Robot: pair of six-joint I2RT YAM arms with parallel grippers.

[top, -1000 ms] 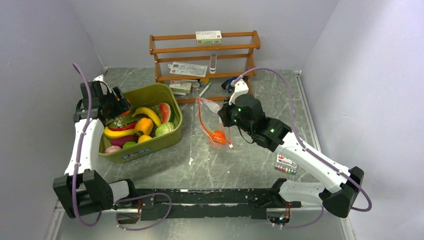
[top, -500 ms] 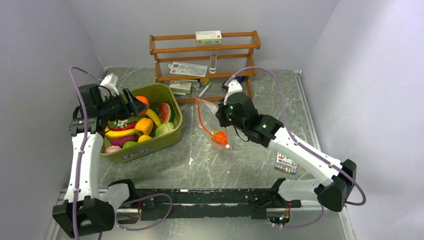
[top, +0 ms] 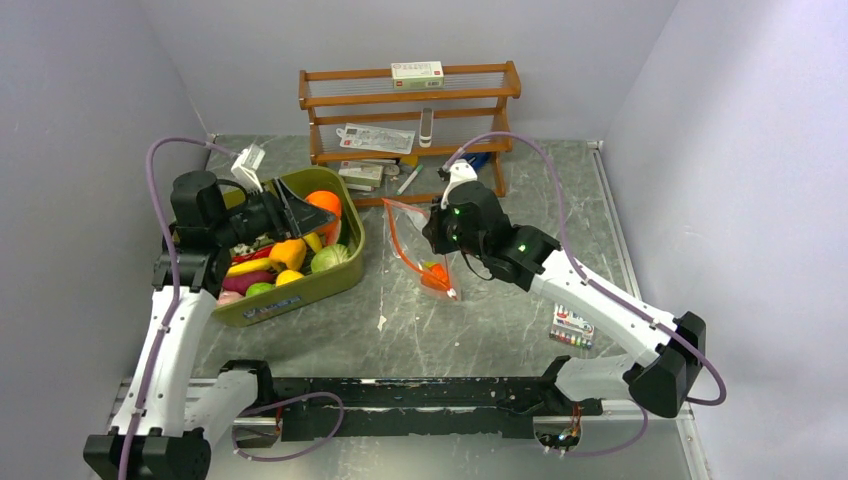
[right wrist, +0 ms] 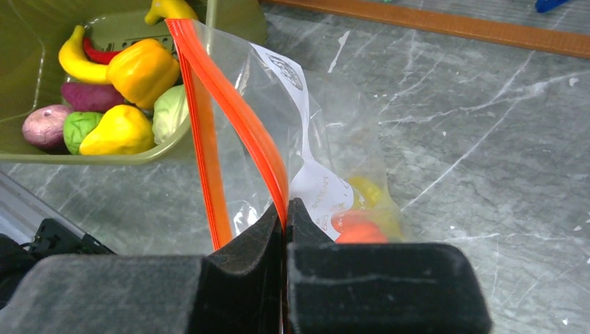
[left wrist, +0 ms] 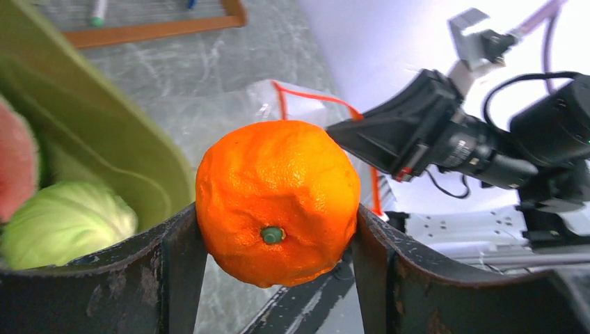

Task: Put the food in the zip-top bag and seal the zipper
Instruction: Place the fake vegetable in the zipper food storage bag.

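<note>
At the left of the top view, the left gripper (top: 312,210) is about half open, clamped on a toy orange (left wrist: 278,202) above the far right corner of the olive-green tub (top: 300,290). The arm hides part of the food (right wrist: 132,76) left in the tub. At the centre, the zip-top bag (right wrist: 327,111) hangs upright, its bottom on the bench (top: 480,320). The right gripper (right wrist: 286,216) is fully closed, pinching the zipper (right wrist: 236,118). Orange and yellow pieces (right wrist: 355,223) inside the bag blur behind the plastic.
</note>
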